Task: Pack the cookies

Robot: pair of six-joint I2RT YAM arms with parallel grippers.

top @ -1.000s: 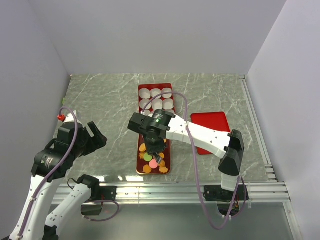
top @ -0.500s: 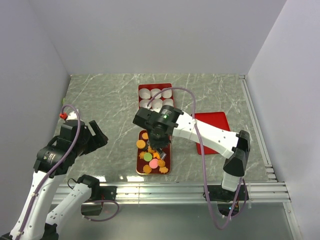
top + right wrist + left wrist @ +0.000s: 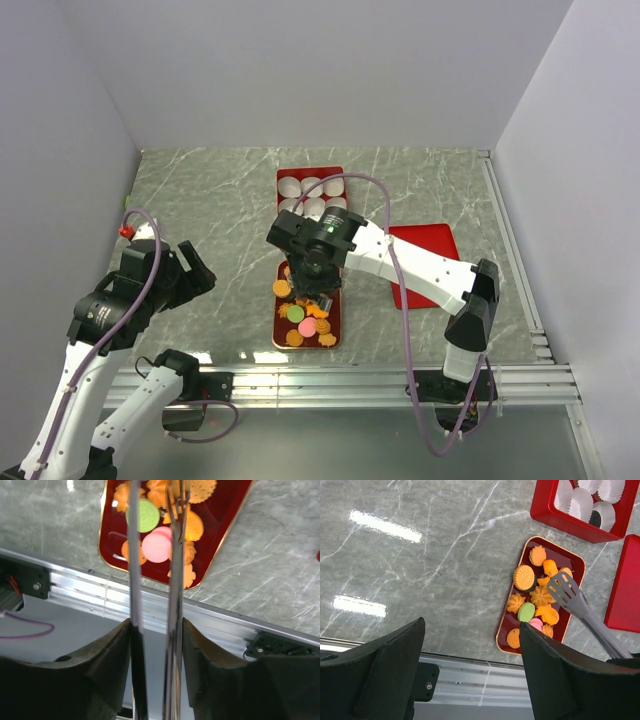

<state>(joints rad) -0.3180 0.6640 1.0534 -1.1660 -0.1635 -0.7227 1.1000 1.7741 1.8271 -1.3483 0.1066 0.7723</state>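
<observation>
- Tongs (image 3: pixel 563 591) are being held between the fingers of the right gripper (image 3: pixel 155 630), its jaws opening to let the two metal arms spread. The blades are standing apart over the cookies (image 3: pixel 537 600), and I am not seeing anything pinched between them.
- The cookies are lying heaped in the small red tray (image 3: pixel 504 625) near the front edge of the table (image 3: pixel 420 570), some of them overlapping. Blades closing on a pile like that are likely catching two at once, or only an edge, so one could be dropping on the way.
- Pressing down too hard is risking crumbs, or tipping the light tray, since nothing is holding it.
- The left gripper (image 3: pixel 471 625) is hanging well off to the side with its jaws open and empty, so it is steadying nothing.
- The red box (image 3: pixel 570 524) with white paper cups (image 3: pixel 581 502) is waiting just beyond the tray. A loosely held cookie could be landing between cups or on the marble, and a blade could be dragging a cup out of place.
</observation>
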